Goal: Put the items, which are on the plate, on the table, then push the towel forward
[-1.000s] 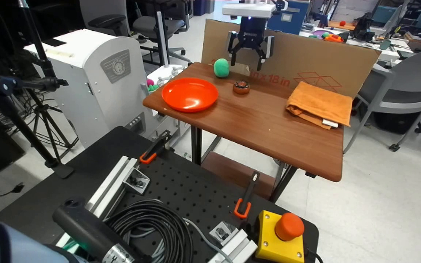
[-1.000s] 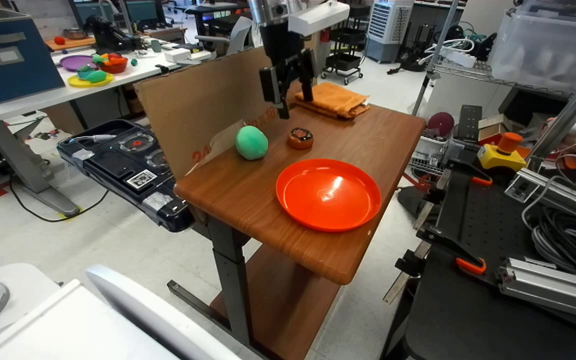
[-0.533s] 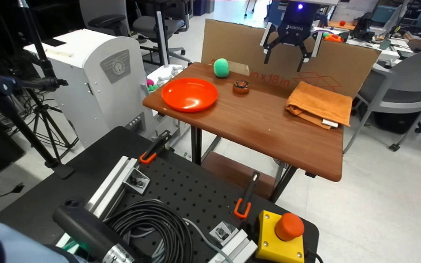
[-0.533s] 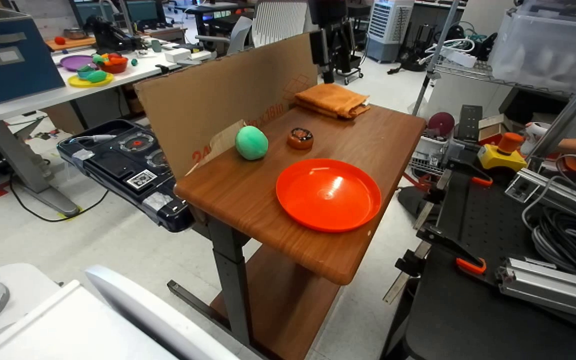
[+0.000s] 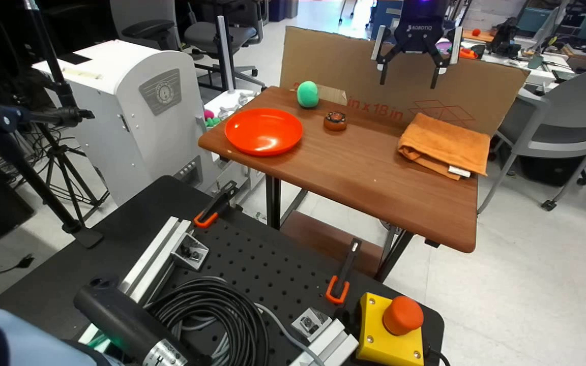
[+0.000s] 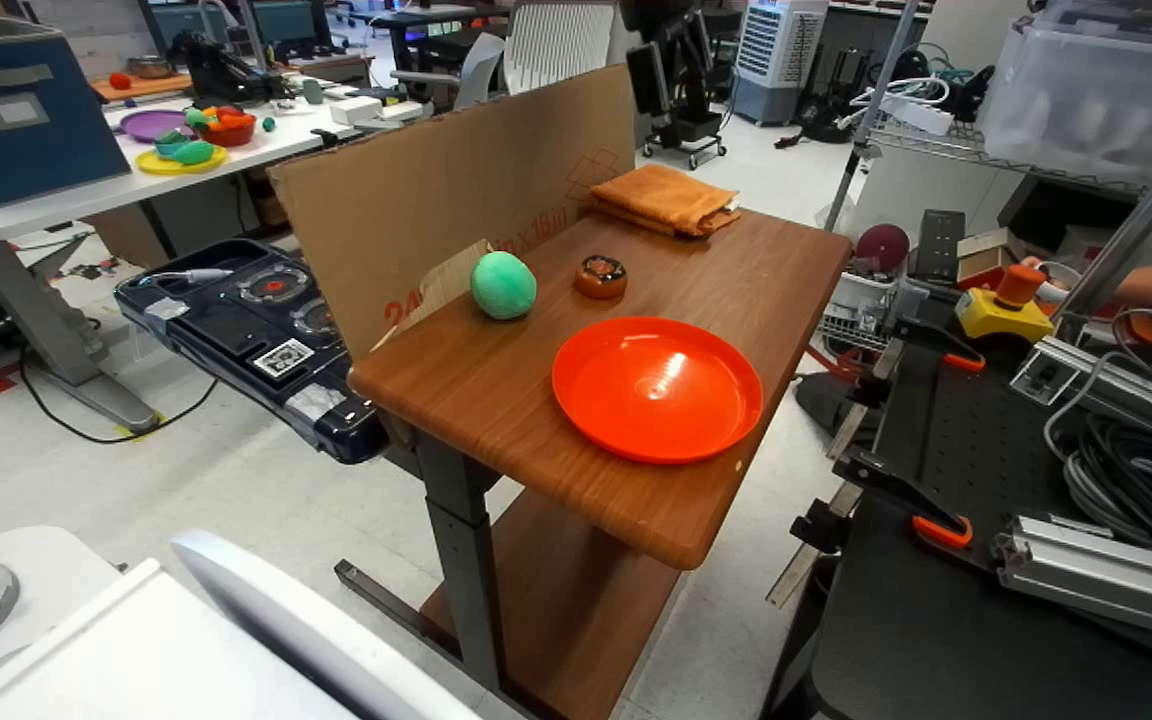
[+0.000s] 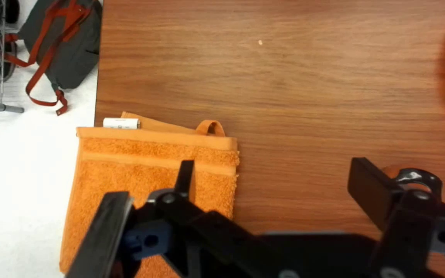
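The green ball (image 5: 308, 94) and the orange-brown lump (image 5: 335, 121) rest on the brown table (image 5: 374, 188), behind the orange-red plate (image 5: 264, 132), which holds nothing. In an exterior view the ball (image 6: 503, 285), lump (image 6: 601, 277) and plate (image 6: 656, 390) stand apart. The folded orange towel (image 5: 445, 145) lies at the table's other end, its white tag showing. My gripper (image 5: 409, 80) is open and empty, raised above the table near the towel. In the wrist view the gripper (image 7: 273, 170) has one finger over the towel (image 7: 160, 150); the other partly hides the lump (image 7: 415, 175).
An upright cardboard sheet (image 5: 344, 56) stands along the table's back edge, close to the ball and towel. A black perforated board (image 5: 272, 264) with clamps stands in front, with a yellow stop-button box (image 5: 392, 330). A grey chair (image 5: 578, 112) stands beyond the towel end.
My gripper has moved from above the ball and lump toward the towel's end of the table, then tilted and risen slightly. It stays open. The ball, lump, plate and towel have not moved.
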